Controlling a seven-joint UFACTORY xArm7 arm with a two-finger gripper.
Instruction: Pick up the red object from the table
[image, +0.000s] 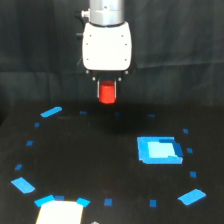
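The red object (107, 93) is a small red-orange stubby cylinder held between the fingers of my gripper (107, 91), just below the white gripper housing. The gripper is shut on it, with a finger on each side. The object hangs above the black table (90, 150), at the back centre of the exterior view, not touching the surface.
A large bright blue rectangle (158, 149) lies on the table to the exterior view's right. Small blue tape marks (51, 112) are scattered in a ring. A pale patch (59, 212) sits at the bottom left edge. A dark curtain hangs behind.
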